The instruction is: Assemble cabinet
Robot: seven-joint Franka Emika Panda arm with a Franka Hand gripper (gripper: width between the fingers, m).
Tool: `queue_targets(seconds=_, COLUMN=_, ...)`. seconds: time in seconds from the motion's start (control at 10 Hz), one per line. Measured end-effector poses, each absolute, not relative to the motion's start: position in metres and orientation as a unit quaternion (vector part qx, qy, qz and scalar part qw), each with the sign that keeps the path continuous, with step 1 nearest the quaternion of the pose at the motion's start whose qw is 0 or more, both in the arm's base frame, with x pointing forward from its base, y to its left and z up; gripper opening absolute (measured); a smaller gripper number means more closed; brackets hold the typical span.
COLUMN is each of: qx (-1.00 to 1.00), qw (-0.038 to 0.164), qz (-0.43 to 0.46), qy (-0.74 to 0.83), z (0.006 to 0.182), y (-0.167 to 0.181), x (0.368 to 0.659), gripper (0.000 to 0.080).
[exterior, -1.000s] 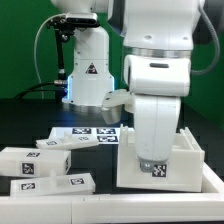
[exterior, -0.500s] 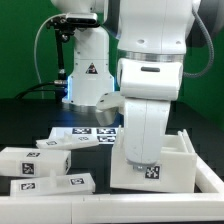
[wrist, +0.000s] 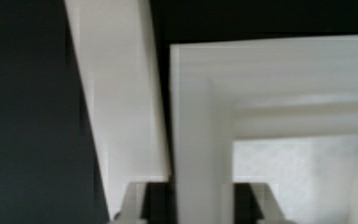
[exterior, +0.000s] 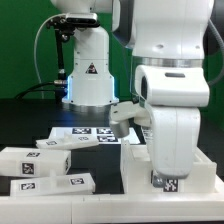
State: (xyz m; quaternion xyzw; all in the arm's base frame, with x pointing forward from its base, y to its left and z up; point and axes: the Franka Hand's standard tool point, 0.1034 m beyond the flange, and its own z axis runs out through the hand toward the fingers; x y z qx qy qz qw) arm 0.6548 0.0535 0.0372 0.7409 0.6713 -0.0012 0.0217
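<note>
**Hand pinched on a cabinet wall: hold it square, move it slowly**

The open-topped white cabinet (exterior: pixel 135 172) sits at the lower right of the exterior view, largely hidden behind the arm (exterior: pixel 172 100), which stands straight above it. The step in hand looks like shifting or reorienting this box by one wall. To do that well, the grip should stay deep on the wall and square to it, so the box does not pivot between the pads. Any slide across the dark bench (exterior: pixel 25 122) should be slow and level, because a thin wall held at one side will tend to swing the far corner. The loose white blocks (exterior: pixel 40 165) at the lower left and the marker board (exterior: pixel 92 131) just beyond them lie apart from the box. A move toward that side would need room left for them.

In the wrist view the hand (wrist: pixel 190 200) is nearly closed. Its dark fingers (wrist: pixel 137 203) press either side of a narrow upright cabinet wall (wrist: pixel 202 120), so it is gripping the cabinet. A white strip (wrist: pixel 114 90) runs just beside that wall. I cannot tell whether it is a separate panel or part of the same box.
</note>
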Motion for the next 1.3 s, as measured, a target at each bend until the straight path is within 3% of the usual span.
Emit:
queue_targets(seconds=0.5, qx=0.725, qw=0.032, qz=-0.035, qy=0.687, z=0.031, y=0.058, x=0.660, gripper=0.0091)
queue_targets(seconds=0.6, qx=0.726, qw=0.032, qz=-0.035, qy=0.686, z=0.031, y=0.057, x=0.660, gripper=0.0168)
queue_targets(seconds=0.7, qx=0.726, qw=0.033, qz=-0.035, qy=0.686, z=0.031, y=0.057, x=0.660, gripper=0.0168)
queue_targets(seconds=0.9, qx=0.727, qw=0.032, qz=-0.035, qy=0.685, z=0.031, y=0.056, x=0.660, gripper=0.0493)
queue_targets(seconds=1.0, qx=0.727, qw=0.032, qz=-0.036, qy=0.685, z=0.031, y=0.055, x=0.660, gripper=0.0493)
queue_targets(seconds=1.1, qx=0.730, qw=0.033, qz=-0.034, qy=0.682, z=0.032, y=0.054, x=0.661, gripper=0.0695)
queue_targets(seconds=1.2, qx=0.749, qw=0.045, qz=-0.015, qy=0.660, z=0.049, y=0.053, x=0.663, gripper=0.0766)
queue_targets(seconds=1.3, qx=0.761, qw=0.048, qz=-0.011, qy=0.647, z=0.068, y=0.049, x=0.657, gripper=0.0766)
